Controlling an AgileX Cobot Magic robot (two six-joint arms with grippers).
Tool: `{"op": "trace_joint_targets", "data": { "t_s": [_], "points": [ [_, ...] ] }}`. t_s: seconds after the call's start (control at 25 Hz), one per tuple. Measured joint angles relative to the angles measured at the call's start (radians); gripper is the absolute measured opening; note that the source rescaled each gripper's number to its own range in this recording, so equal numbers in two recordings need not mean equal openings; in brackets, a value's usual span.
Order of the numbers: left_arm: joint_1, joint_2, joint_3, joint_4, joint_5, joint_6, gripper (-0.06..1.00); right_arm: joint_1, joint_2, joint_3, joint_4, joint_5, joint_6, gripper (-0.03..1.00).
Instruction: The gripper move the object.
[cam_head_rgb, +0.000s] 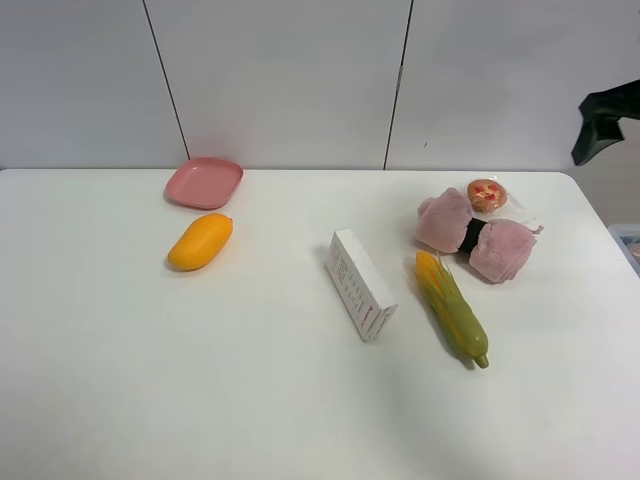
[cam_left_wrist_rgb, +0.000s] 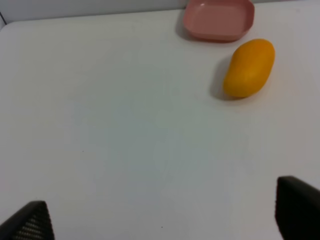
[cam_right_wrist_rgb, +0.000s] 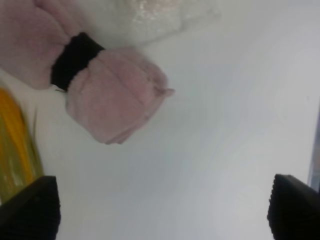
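Note:
The tart is small, round and golden-brown with red spots. It lies in clear wrap at the back right of the table, touching the far side of a pink plush toy. In the right wrist view only its crinkly wrap shows. My right gripper is open and empty, above bare table beside the plush toy. A black part of the right arm shows at the right edge of the high view. My left gripper is open and empty over bare table, well short of the mango.
An orange mango and a pink plate lie at the back left. A white box lies in the middle. A corn cob lies in front of the plush toy. The table's right edge is close to the tart.

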Motion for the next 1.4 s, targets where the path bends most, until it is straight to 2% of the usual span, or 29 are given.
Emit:
{"op": "trace_joint_targets", "data": {
  "t_s": [0.32,0.44,0.64,0.92,1.08,1.28,1.4],
  "points": [
    [0.0,0.0,0.0,0.0,0.0,0.0,1.0,-0.153,-0.195,0.0,-0.112,0.01,0.037,0.65],
    [0.0,0.0,0.0,0.0,0.0,0.0,1.0,-0.165,-0.277,0.0,-0.104,0.011,0.04,0.65],
    [0.0,0.0,0.0,0.0,0.0,0.0,1.0,-0.165,-0.408,0.027,-0.02,0.01,0.022,0.65],
    [0.0,0.0,0.0,0.0,0.0,0.0,1.0,-0.165,-0.69,0.306,0.012,0.012,-0.01,0.65],
    [0.0,0.0,0.0,0.0,0.0,0.0,1.0,-0.115,-0.861,0.47,0.031,-0.003,-0.063,0.65],
    [0.0,0.0,0.0,0.0,0.0,0.0,1.0,-0.05,-1.041,0.647,0.029,-0.041,-0.068,0.65],
    [0.0,0.0,0.0,0.0,0.0,0.0,1.0,-0.044,-1.139,0.741,0.029,-0.058,-0.068,0.65]
  ]
}}
